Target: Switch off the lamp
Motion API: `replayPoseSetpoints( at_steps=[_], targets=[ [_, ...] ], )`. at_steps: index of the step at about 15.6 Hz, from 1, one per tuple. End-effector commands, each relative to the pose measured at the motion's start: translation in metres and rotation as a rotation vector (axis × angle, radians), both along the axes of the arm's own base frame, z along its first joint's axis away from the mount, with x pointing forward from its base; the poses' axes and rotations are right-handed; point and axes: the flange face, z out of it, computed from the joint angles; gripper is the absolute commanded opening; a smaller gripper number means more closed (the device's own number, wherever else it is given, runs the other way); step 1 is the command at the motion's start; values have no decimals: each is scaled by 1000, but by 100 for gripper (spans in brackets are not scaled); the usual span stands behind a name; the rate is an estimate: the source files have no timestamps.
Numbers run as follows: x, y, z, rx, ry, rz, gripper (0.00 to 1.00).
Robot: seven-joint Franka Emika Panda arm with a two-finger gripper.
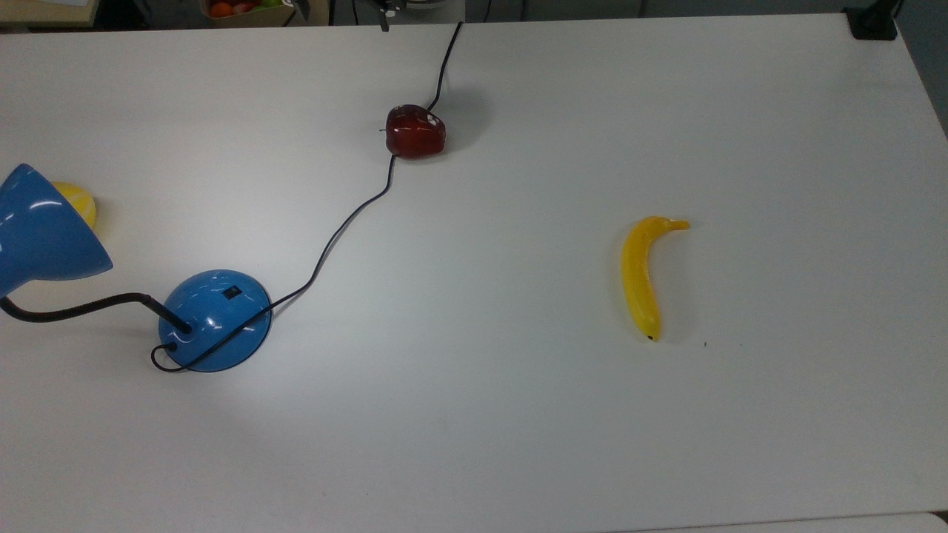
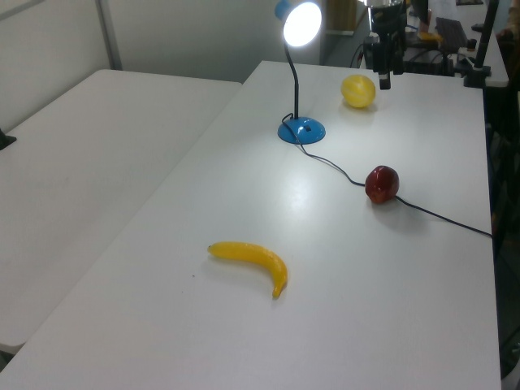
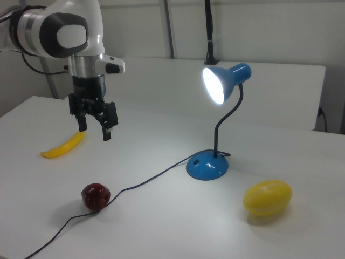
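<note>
The lamp is lit, its bulb glowing in the blue cone shade (image 3: 222, 82) (image 2: 301, 23) (image 1: 41, 231). Its round blue base (image 1: 215, 320) (image 2: 301, 130) (image 3: 207, 166) carries a small black switch (image 1: 232, 292) (image 3: 197, 161). A black bendy neck (image 3: 229, 121) joins base and shade. The black cord (image 1: 348, 220) runs from the base past the apple to the table's edge. My gripper (image 3: 94, 129) (image 2: 379, 77) hangs open and empty above the table, well to the right view's left of the lamp, touching nothing.
A red apple (image 1: 415, 131) (image 3: 96, 196) (image 2: 382, 183) sits on the cord's path. A banana (image 1: 643, 275) (image 2: 252, 262) (image 3: 63, 145) lies apart on the white table (image 1: 518, 414). A yellow lemon-like fruit (image 3: 267, 197) (image 2: 357, 90) (image 1: 78, 200) rests near the lamp.
</note>
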Motion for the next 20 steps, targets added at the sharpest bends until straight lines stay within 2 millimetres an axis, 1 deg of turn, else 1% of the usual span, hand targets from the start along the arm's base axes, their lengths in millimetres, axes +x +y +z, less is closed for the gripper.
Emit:
replayPoseSetpoints(
  at_steps=[1,5,6,7,8,10,11,12,13,16,18,20],
  targets=[
    [-3,-14,3,8,7,4,100],
    [4,-27,2,6,-35,-18,100],
    [6,-29,2,5,-49,-21,92],
    [7,-30,2,7,-53,-24,79],
    [8,-32,1,9,-57,-29,61],
    [14,-38,-2,13,-86,-59,16],
    [17,-40,-4,12,-98,-64,2],
    [19,-43,-6,12,-103,-69,0],
    [20,-52,-6,11,-117,-85,0],
    [36,-70,-22,14,-159,-172,0],
    [45,-87,-30,6,-212,-230,0],
    [53,-111,-40,1,-254,-274,0]
  ],
)
